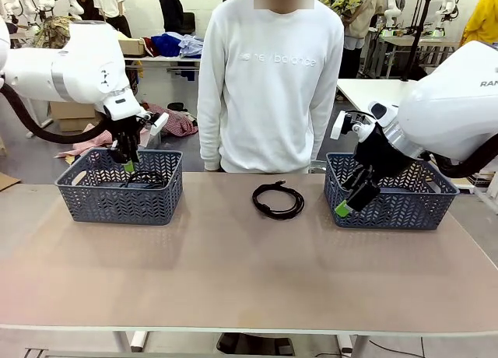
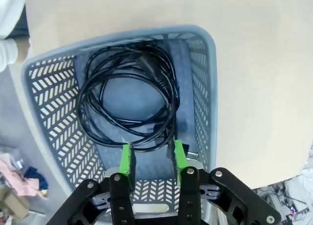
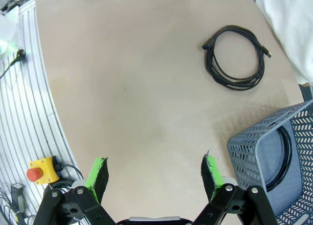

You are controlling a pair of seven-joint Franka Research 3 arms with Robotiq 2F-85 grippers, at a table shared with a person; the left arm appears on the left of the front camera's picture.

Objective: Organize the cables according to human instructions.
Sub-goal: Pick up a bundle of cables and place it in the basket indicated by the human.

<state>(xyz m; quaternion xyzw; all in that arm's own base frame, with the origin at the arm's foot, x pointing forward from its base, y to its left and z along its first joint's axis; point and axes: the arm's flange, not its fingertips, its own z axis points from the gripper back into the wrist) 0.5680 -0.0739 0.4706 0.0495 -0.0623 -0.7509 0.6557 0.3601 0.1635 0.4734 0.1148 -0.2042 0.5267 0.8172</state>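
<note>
Scene: Two white robot arms face a person (image 1: 268,78) in a white sweatshirt across a beige worktop (image 1: 233,280) that carries two grey lattice baskets, one at each side.

Loose cable (image 1: 278,200): A thin black cord wound into a flat, roughly round coil of a few turns. It lies on the bare worktop between the baskets, near the far edge and just in front of the person. From the right wrist, a plug end juts out at each of two opposite sides of the coil.

Basketed cable (image 2: 129,98): Glossy black cord in several overlapping loops covers much of the floor of the left basket (image 2: 44,98), with a plug end lying across the top of the coil. Whether this is one cord or more cannot be told.

Cord arc (image 3: 285,156): A black curve of cable runs along the floor of the right basket (image 3: 254,151); the rest is cut off by the basket wall and the picture's edge.

Left gripper (image 2: 151,154): Poised above the near end of the left basket, jaws parted by a moderate gap, green pads clamping nothing. The coil's nearest loop lies just beyond the tips.

Right gripper (image 3: 154,168): Jaws spread wide and empty, tilted over bare worktop just beside the right basket's corner.
</note>
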